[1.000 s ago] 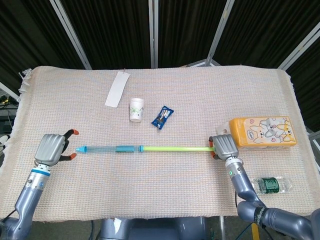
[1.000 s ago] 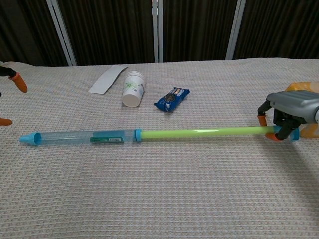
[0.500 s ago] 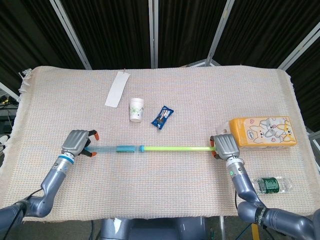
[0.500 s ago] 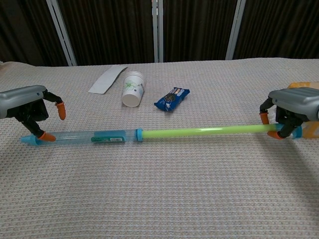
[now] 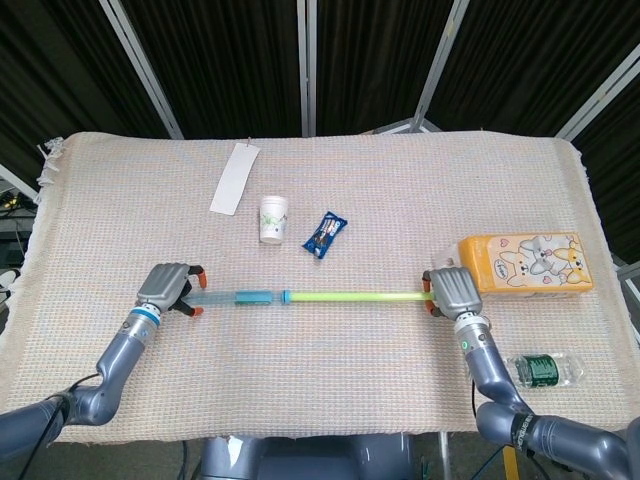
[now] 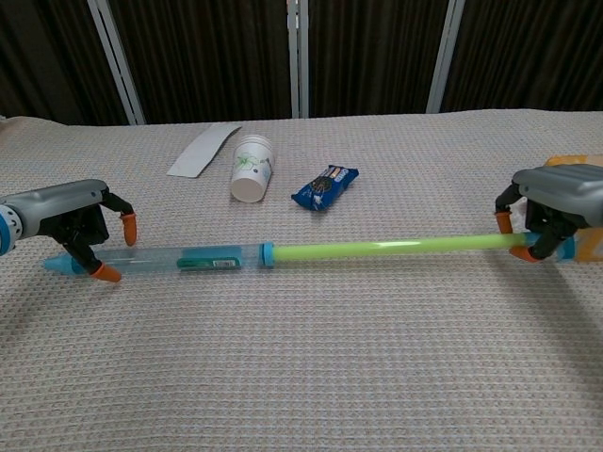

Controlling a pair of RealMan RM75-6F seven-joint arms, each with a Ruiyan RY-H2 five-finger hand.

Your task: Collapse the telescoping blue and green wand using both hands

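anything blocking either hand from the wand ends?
Nothing visible. The left hand is over the blue end of the wand with its fingers around the tube, and the right hand is at the green end. The cup and snack packet lie behind.

Left hand (image 6: 80,226) reached the wand's (image 6: 283,253) blue end

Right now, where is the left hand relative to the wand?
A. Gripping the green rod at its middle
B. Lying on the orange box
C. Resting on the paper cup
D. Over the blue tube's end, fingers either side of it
D: in the chest view the left hand arches over the outer end of the wand, an orange-tipped finger on each side of the blue tube.
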